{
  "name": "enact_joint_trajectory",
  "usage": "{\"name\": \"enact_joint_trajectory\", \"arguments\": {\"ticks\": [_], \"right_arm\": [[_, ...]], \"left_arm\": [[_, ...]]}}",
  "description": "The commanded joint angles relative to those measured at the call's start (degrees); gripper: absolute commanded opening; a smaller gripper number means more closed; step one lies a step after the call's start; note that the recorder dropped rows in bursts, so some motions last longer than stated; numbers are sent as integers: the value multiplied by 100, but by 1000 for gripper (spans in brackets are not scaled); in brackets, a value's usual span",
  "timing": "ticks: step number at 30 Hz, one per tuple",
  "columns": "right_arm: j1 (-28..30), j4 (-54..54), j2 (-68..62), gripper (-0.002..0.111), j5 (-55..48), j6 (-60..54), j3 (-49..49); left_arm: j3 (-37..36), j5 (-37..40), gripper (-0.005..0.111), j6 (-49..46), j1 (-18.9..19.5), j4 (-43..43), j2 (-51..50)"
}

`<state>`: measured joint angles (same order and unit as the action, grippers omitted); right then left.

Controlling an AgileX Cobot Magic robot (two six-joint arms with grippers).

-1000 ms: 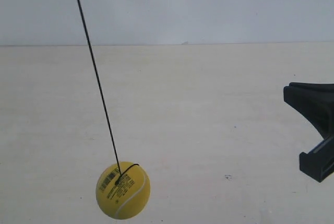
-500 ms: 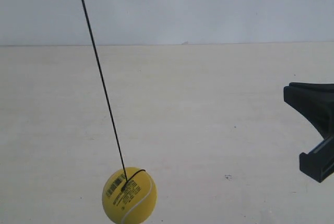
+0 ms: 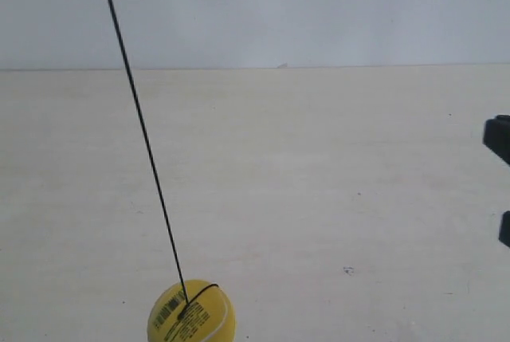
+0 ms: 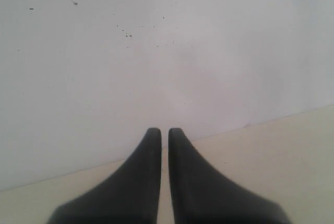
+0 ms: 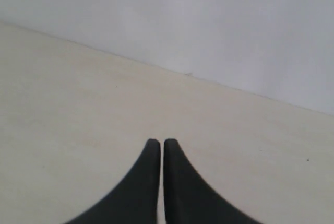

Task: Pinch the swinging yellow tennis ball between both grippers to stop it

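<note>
Pale wall (image 3: 319, 7) backs a cream worktop (image 3: 335, 182). Over it, well short of its far edge, hangs the yellow tennis ball (image 3: 191, 316) on a black string (image 3: 143, 131), well apart from the arm at the exterior view's right (image 3: 499, 139). The left gripper (image 4: 164, 131) and right gripper (image 5: 162, 142) each have fingers pressed almost together, gripping nothing.

Soft, even, shadowless light; slightly hazy.

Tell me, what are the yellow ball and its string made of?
The yellow tennis ball looks like matte felt, probably over rubber: no shine, a white curved seam. The string looks like thin black cord, taut and straight; cord or elastic, I cannot tell.
</note>
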<state>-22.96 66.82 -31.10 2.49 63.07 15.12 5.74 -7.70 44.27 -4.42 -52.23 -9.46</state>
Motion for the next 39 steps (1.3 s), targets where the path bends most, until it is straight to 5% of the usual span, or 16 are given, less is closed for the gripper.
{"name": "enact_joint_trajectory", "arguments": {"ticks": [1, 12, 29, 34, 39], "right_arm": [[253, -28, 1134, 0, -112, -111, -475], [2361, -28, 2593, 0, 756, 28, -1512], [2414, -93, 2638, 0, 850, 274, -1512], [2402, -2545, 2638, 0, 621, -2302, -1512], [2296, -5912, 2648, 0, -19, -6173, -1512]], "left_arm": [[-10, 25, 5, -36, -14, 20, 38], [-10, 25, 5, -36, -14, 20, 38], [-10, 25, 5, -36, -14, 20, 38], [-10, 25, 5, -36, -14, 20, 38], [-10, 25, 5, -36, -14, 20, 38]]}}
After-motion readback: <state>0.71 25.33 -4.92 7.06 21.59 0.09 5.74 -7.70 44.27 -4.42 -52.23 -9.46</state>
